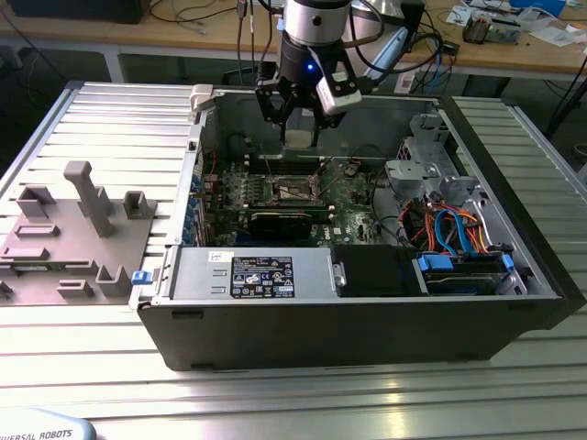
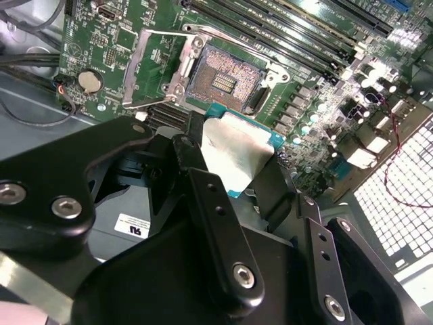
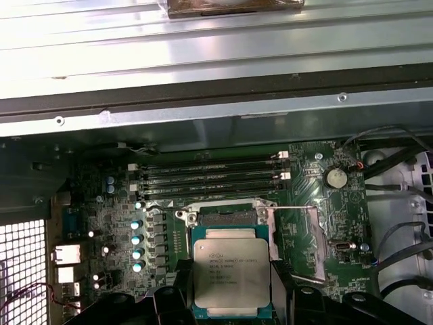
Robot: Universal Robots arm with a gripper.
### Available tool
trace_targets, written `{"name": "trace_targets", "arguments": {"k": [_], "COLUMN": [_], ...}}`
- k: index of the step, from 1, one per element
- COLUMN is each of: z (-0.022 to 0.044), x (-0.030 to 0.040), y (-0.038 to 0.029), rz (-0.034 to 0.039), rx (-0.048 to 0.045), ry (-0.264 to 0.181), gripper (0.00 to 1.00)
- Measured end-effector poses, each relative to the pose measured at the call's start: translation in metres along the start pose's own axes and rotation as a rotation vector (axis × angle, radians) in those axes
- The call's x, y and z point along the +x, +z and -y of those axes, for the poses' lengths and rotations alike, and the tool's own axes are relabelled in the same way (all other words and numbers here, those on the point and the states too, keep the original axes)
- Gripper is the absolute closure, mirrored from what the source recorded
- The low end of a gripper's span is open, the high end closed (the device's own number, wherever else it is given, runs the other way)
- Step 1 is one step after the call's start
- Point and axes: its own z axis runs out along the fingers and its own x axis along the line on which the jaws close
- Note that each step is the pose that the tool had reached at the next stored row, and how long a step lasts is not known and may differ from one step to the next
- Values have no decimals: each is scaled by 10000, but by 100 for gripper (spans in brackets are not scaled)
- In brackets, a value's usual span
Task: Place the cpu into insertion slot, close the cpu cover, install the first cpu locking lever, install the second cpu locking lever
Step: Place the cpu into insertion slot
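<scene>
- Exterior view: an open computer case (image 1: 367, 321) lies on a ribbed metal table (image 1: 275, 394). The pincer (image 1: 300, 124) hangs over the green circuit board (image 1: 353, 197), shut on the cpu (image 1: 298, 138). The cpu is a pale square held above the insertion slot (image 1: 295, 190), clear of it. By the look of it, none of the four steps is finished. A long black card (image 1: 280, 220) sits just beside the slot. A labelled power supply box (image 1: 252, 275) and blue and orange cables (image 1: 449, 225) fill the case nearer the camera. A grey parts holder (image 1: 64, 229) lies well apart on the exterior view's left.
- Second wrist view: black fingers (image 2: 213, 203) clamp the cpu (image 2: 233, 152) by its edges. The insertion slot (image 2: 220, 80) is bare, its gold-tinged contacts exposed. The cpu cover (image 2: 152, 68) is swung open beside it, so nothing blocks the opening. The memory slots (image 2: 291, 30) and a coin battery (image 2: 89, 81) are near.
- First wrist view: the cpu (image 3: 232, 274) shows its silver top and hides most of the insertion slot (image 3: 223, 215). The cpu cover (image 3: 298, 244) stands open alongside, and a thin lever wire (image 3: 291, 207) appears unlatched.
</scene>
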Motion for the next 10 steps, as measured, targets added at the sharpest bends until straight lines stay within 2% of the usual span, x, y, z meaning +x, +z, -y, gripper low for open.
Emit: {"name": "trace_targets", "arguments": {"k": [10], "z": [0], "x": [0], "y": [5], "rz": [11], "rx": [-1], "ry": [126], "gripper": [46]}}
